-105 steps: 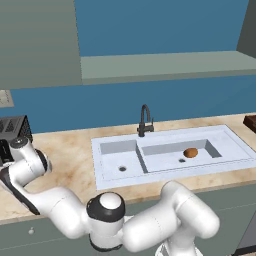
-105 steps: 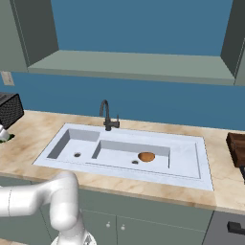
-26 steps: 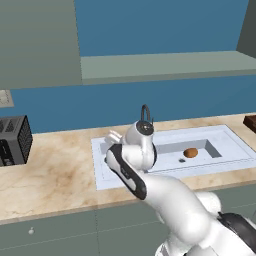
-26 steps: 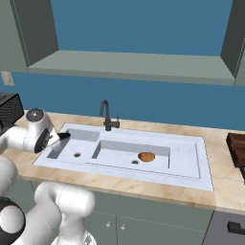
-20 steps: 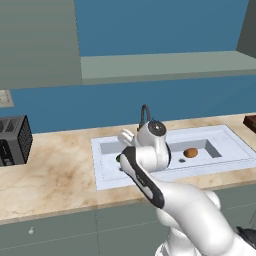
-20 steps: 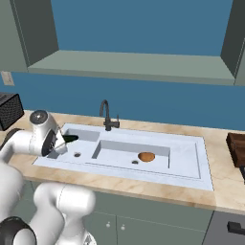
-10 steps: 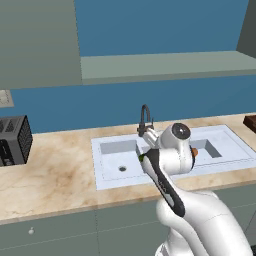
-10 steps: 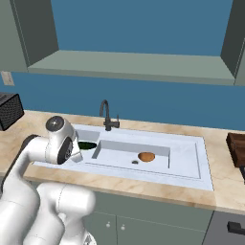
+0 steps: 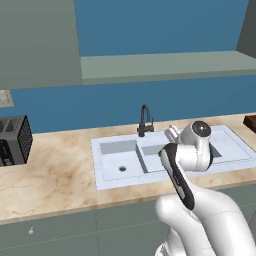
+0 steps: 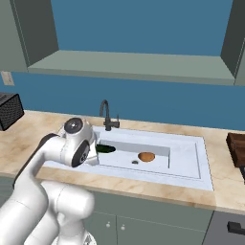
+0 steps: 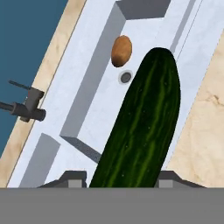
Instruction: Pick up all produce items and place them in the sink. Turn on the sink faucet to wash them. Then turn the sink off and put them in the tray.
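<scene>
The long, slim, dark green cucumber (image 11: 142,127) was clamped between the two dark fingers of the end effector (image 11: 120,178), its body running up the hand view from 6 o'clock toward 12 o'clock and hanging over the wide, pale grey-white rectangular double-basin sink (image 11: 87,87). In the right base view the cucumber (image 10: 105,149) poked out at 3 o'clock from the white arm's wrist, above the divider between the small basin and the larger one of the sink (image 10: 191,162). The small, roundish brown potato (image 10: 146,156) lay on the floor of the larger basin, just beside the dark round drain (image 10: 135,162), which sat at its 8 o'clock; in the hand view the potato (image 11: 121,50) appeared at 9 o'clock from the cucumber's far tip, apart from it, with the drain (image 11: 126,77) just below. The thin black gooseneck faucet (image 10: 107,116) stood on the sink's back edge, at 1 o'clock from the wrist in the right base view, and in the left base view the faucet (image 9: 145,120) rose at 10 o'clock from the arm's wrist. The dark brown flat rectangular tray (image 10: 237,149) rested on the beige marbled table (image 10: 28,134) at the 3 o'clock edge of the right base view, well apart from the sink. A black boxy toaster (image 9: 14,140) sat on the table at 9 o'clock in the left base view.
</scene>
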You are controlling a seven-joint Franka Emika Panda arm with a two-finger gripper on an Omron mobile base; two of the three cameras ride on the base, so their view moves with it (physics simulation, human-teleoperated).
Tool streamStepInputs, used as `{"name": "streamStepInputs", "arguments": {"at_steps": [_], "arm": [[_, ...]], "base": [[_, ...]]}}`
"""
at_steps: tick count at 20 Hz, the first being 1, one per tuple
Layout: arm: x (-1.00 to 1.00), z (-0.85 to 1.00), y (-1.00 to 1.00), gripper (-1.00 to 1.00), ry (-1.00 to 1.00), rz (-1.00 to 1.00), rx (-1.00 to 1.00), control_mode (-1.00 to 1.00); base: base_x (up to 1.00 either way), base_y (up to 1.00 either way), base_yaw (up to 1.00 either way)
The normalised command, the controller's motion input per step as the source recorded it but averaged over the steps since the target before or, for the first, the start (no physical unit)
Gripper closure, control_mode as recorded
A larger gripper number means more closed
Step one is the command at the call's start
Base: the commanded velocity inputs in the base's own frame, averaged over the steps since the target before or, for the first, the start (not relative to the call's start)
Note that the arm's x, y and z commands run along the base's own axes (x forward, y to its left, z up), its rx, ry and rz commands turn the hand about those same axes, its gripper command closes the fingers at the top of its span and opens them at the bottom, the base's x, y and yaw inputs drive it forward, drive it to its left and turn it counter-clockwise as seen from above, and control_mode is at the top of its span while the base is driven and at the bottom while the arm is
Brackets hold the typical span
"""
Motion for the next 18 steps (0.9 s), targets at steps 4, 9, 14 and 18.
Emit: {"name": "streamStepInputs", "arguments": {"at_steps": [4, 9, 14, 18], "arm": [[0.01, -0.01, -0.72, 1.00, 0.00, -0.06, 0.08, -1.00], [0.26, -0.02, -0.40, 1.00, 0.01, -0.02, 0.07, -1.00], [0.46, -0.03, -0.10, 1.00, 0.07, 0.00, 0.01, -1.00], [0.46, -0.06, -0.01, 1.00, 0.14, 0.00, 0.00, -1.00]], "base": [[0.00, 0.00, 0.00], [0.00, 0.00, 0.00], [0.00, 0.00, 0.00], [0.00, 0.00, 0.00]]}}
